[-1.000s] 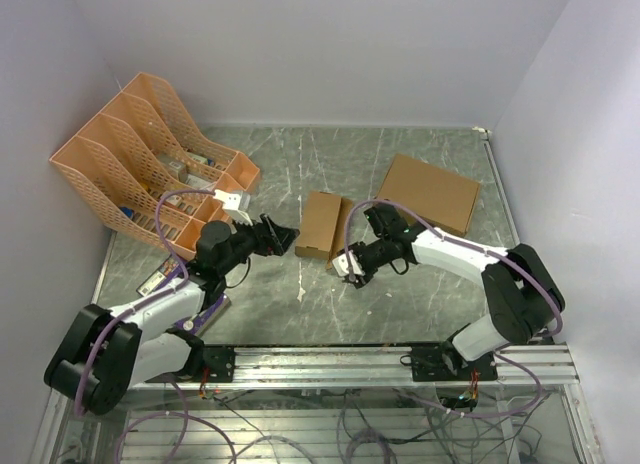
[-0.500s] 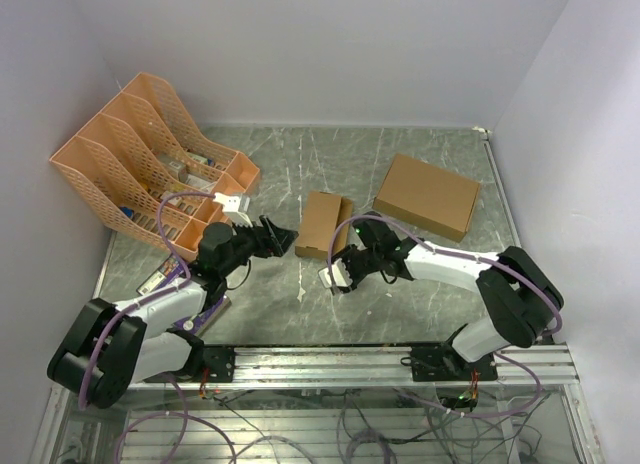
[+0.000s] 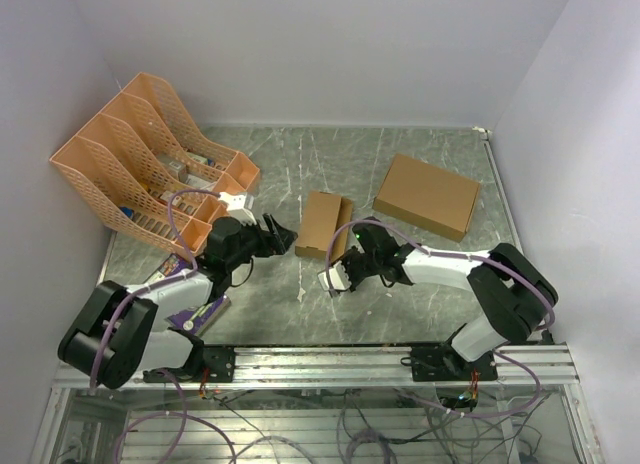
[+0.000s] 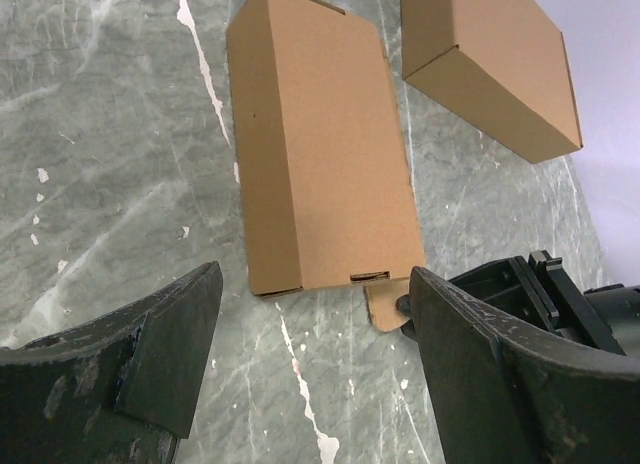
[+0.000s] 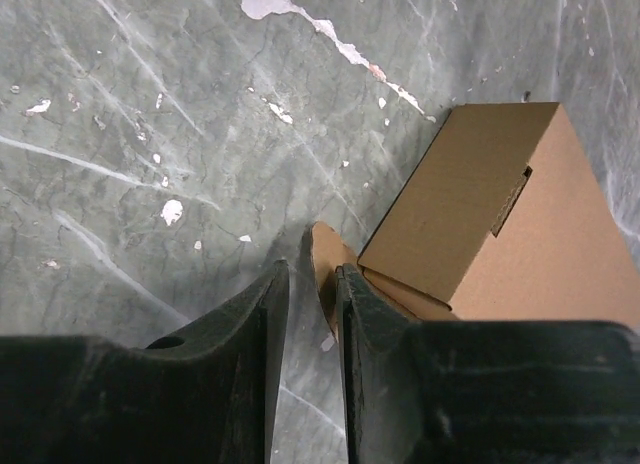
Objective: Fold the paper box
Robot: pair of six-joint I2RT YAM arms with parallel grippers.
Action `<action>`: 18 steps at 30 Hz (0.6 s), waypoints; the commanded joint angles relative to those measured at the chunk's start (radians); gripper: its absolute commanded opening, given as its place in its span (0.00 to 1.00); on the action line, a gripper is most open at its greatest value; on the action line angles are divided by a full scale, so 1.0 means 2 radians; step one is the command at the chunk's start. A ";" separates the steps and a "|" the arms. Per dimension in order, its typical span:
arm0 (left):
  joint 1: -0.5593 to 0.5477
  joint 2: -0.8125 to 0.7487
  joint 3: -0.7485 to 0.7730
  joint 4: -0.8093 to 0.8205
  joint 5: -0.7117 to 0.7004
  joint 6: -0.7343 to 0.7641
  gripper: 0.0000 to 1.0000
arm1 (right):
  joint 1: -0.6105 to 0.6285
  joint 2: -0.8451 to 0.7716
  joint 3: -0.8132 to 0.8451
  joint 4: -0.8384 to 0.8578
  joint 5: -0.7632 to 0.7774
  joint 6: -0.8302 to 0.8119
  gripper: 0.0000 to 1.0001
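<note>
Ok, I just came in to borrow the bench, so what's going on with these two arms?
They are folding the paper box, which lies mid-table almost closed. The right gripper has its jaws narrow around the loose flap at the near end; a firm pinch isn't clear. The left gripper hovers open just left of the box.

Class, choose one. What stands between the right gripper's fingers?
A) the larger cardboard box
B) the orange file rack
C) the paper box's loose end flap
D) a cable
C: in the right wrist view, the flap of the paper box stands between the fingers of the right gripper.
</note>
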 commanded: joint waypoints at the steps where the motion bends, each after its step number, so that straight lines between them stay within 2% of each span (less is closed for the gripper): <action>1: 0.001 0.015 0.020 0.007 -0.019 -0.004 0.86 | 0.004 0.005 -0.008 0.031 0.006 -0.001 0.25; 9: -0.001 0.065 0.035 0.022 -0.008 -0.004 0.85 | 0.008 0.011 -0.009 0.042 0.018 0.000 0.20; 18: -0.001 0.115 0.056 0.038 -0.006 -0.003 0.85 | 0.008 0.009 -0.010 0.041 0.020 -0.001 0.09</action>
